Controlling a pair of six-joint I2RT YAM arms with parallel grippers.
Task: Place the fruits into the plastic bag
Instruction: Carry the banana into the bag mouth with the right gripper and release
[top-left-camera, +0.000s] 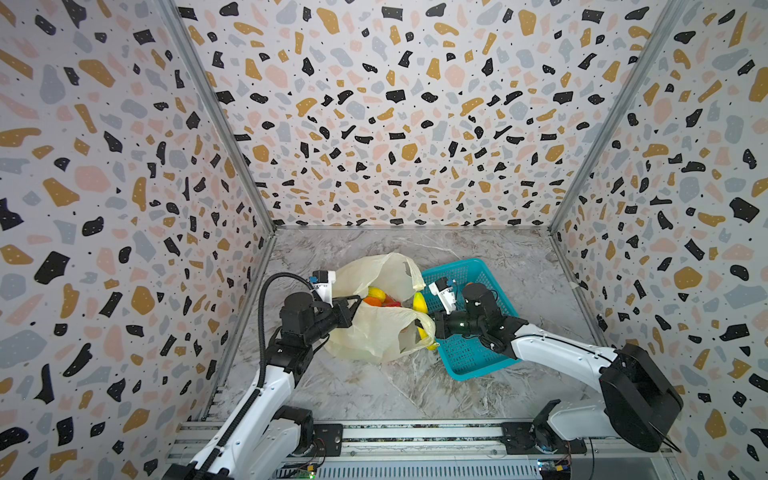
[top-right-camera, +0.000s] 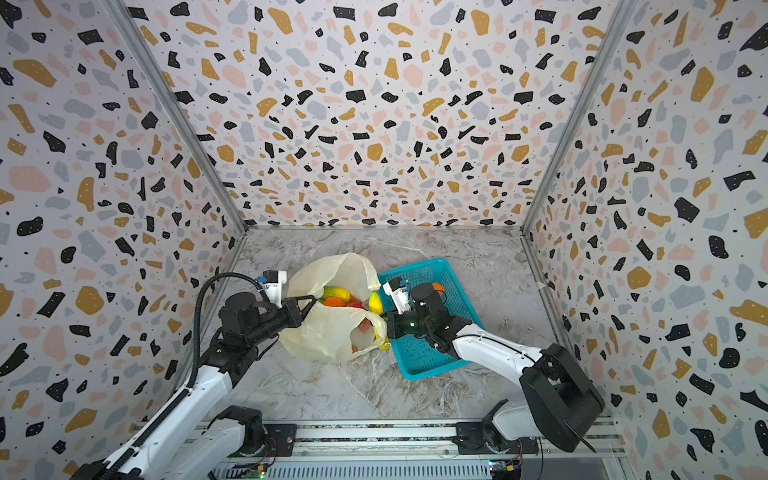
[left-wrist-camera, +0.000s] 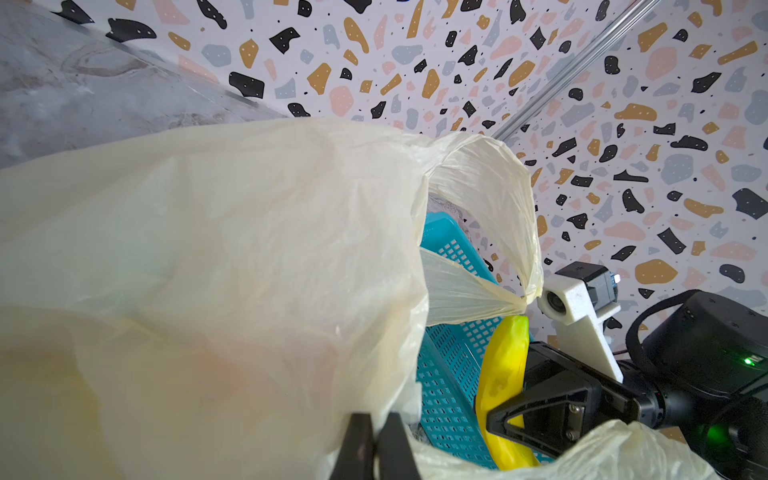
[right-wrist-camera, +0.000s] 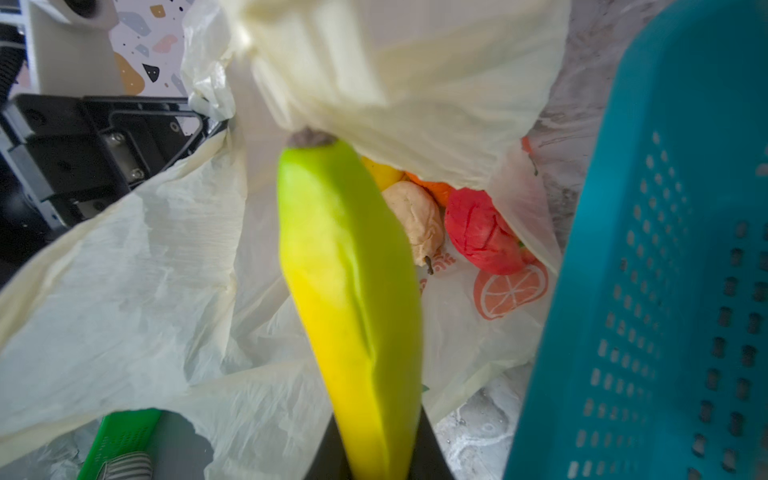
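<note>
— The plastic bag (top-left-camera: 376, 332) is thin film: pale yellow, translucent, crinkled all over, with a soft sheen.
— And the basket (top-left-camera: 469, 361) is rigid teal plastic, perforated, fairly matt.
— The banana (right-wrist-camera: 353, 291) looks smooth and faintly glossy, like moulded plastic. The red fruit (right-wrist-camera: 478, 232) is creased and matt, the cream fruit (right-wrist-camera: 419, 220) wrinkled.
— The tabletop (top-left-camera: 415, 390) has a marble-look finish, grey-veined and smooth. The rail (top-left-camera: 415, 434) is bare, dull metal. The wall (top-left-camera: 395, 124) is a matt printed sheet.
</note>
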